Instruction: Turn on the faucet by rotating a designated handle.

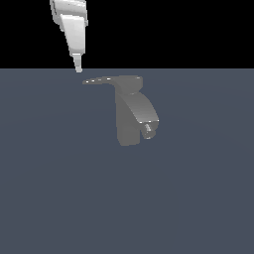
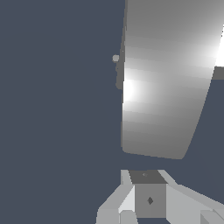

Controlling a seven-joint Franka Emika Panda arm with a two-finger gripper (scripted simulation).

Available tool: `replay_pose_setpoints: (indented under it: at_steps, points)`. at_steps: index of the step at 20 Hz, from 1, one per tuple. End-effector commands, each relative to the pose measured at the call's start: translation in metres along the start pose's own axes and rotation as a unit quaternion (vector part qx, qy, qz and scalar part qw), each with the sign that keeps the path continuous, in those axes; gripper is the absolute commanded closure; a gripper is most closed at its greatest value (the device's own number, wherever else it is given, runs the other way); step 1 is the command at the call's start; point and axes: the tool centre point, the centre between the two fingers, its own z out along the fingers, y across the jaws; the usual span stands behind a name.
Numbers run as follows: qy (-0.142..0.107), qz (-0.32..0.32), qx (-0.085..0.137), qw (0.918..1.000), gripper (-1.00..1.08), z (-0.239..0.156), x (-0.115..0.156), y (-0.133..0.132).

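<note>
Faucet: grey faucet (image 1: 130,116) stands on the flat blue-grey floor (image 1: 59,198), near the middle of the exterior view, spout pointing down.
Handle: thin flat handle (image 1: 101,80) sticks out sideways from the faucet's top toward the exterior view's left, so its tip is easy to push.
Gripper: gripper (image 1: 78,69) hangs just above and beside the handle's tip, not touching (a good spot to start a push, I think).
Jaws: look pressed together into one narrow tip.
Wrist view: part of the faucet takes up the upper right, big and bright.
</note>
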Motion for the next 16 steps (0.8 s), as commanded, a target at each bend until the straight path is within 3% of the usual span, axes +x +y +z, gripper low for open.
replay_pose_setpoints:
  at_steps: [1,9,16]
  points:
    - [0.001,0.028,0.0,0.9996,1.08,0.009,0.009,-0.013]
    - [0.002,0.093,-0.001,0.9957,1.08,0.028,0.033,-0.043]
    - [0.001,0.118,0.0,0.993,1.08,0.035,0.044,-0.054]
